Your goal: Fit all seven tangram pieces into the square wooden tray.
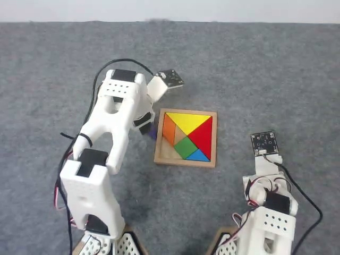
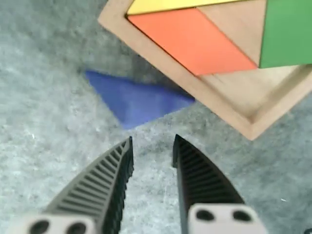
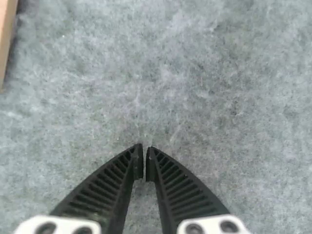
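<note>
We are seeing the worktop carrying the tray, which is holding yellow, red, orange, green and cyan pieces around bare wood. The blue triangle is lying outside, long edge slanting toward the rim, mostly hidden under the left arm from above. Left fingers are hovering slightly parted, empty; right fingers nearly touching, empty.

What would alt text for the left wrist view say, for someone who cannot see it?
An open black pincer hangs above grey felt, close to a blue triangle lying just outside the wooden tray. In the tray lie an orange piece, a yellow piece and a green piece.
</note>
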`<state>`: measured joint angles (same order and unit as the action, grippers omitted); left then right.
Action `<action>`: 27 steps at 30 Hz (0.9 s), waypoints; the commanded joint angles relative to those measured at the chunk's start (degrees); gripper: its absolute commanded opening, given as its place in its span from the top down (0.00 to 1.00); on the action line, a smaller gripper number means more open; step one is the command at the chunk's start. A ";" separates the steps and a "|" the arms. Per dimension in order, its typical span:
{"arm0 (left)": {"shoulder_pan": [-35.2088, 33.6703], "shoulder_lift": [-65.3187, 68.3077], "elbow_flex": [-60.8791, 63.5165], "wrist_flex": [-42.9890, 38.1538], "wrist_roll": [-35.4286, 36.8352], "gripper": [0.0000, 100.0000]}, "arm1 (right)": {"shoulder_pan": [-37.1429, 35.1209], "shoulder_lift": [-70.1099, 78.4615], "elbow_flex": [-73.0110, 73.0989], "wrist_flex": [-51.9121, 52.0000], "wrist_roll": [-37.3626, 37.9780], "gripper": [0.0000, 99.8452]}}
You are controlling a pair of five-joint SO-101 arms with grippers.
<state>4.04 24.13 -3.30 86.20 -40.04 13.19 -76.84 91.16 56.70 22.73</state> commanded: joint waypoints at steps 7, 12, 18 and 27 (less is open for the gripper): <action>-5.45 2.20 -2.51 1.67 -7.03 0.83 | -0.22 -1.10 -0.35 -0.13 0.88 0.98; -7.74 0.88 -3.65 1.23 -8.00 0.83 | -0.22 -1.10 -0.35 -0.13 0.88 0.98; -4.92 -2.11 -6.64 -4.66 18.81 0.78 | -0.22 -1.10 -0.35 -0.13 0.88 0.98; -2.81 5.80 -5.58 -11.43 42.81 0.74 | -0.22 -1.10 -0.35 -0.13 0.88 0.98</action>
<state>0.70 28.70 -7.16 76.88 -1.63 13.19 -76.84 91.16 56.70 22.73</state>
